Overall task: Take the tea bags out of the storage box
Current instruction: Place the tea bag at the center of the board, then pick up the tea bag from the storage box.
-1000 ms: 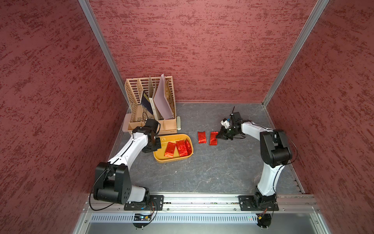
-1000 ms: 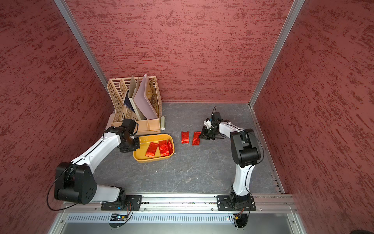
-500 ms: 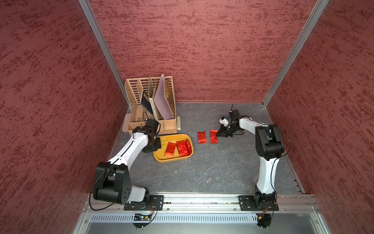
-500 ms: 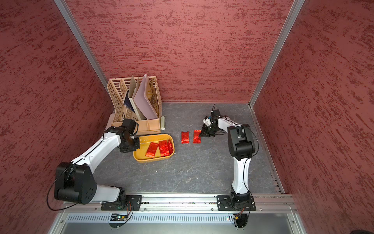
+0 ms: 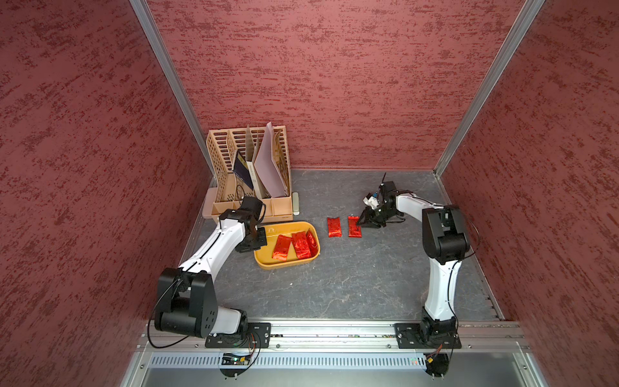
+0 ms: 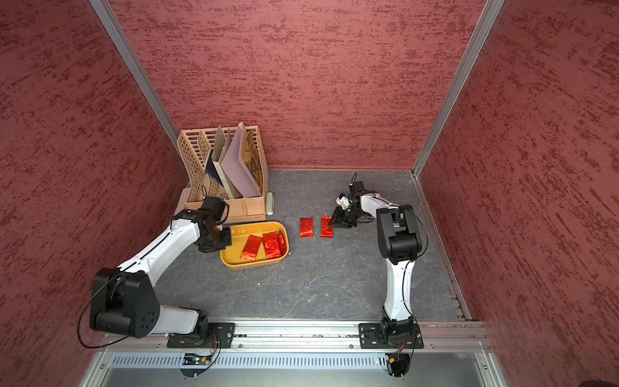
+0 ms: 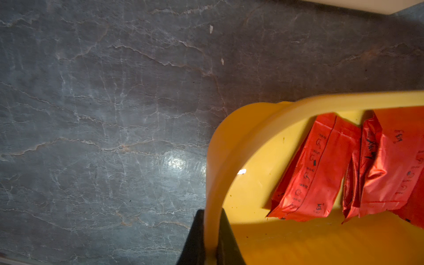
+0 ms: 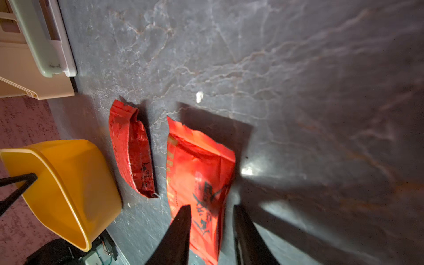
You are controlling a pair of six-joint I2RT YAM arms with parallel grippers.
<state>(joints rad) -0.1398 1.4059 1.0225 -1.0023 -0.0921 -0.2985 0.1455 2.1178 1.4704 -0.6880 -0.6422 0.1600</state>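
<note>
As the foil bags [image 5: 294, 246] are light and slippery, I pinch an edge; right hand [image 8: 212, 208] parted, empty; left hand [image 7: 212, 238] clamping the box [image 7: 321, 102] rim.

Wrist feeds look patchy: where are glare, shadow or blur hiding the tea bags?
Right wrist: glare spot on the table beside the near tea bag, whose print blurs by the right gripper; long shadows darken the table beyond. Left wrist: the box rim is soft and close, the bags inside fairly sharp. Both top views: even light, sharp.
</note>
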